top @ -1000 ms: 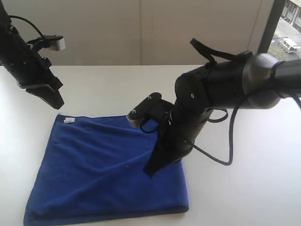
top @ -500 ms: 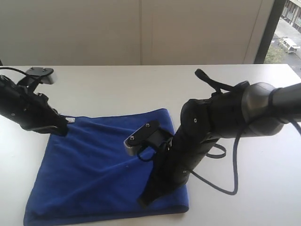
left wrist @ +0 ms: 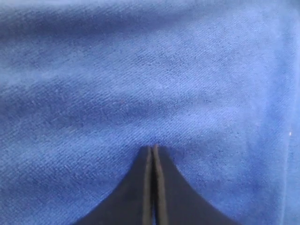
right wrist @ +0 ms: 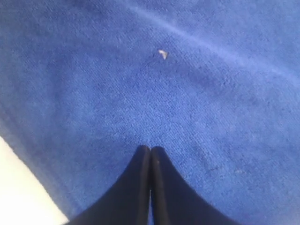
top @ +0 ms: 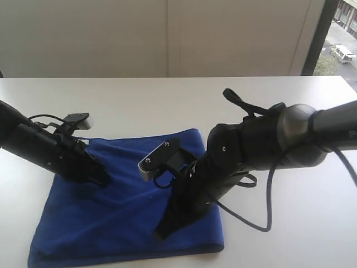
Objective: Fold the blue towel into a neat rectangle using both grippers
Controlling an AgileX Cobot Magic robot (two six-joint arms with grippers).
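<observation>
The exterior view looks down across the desk toward a wall. Both wrist views face the blue towel closely; all three share it.

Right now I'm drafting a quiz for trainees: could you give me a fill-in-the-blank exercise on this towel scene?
1. The towel is ___ in colour.
2. It lies on a table that is ___.
3. The left gripper has its jaws ___.
4. The right gripper, jaws shut too, points at the ___, not the bare table.

Missing words: blue; white; shut; towel.
</observation>
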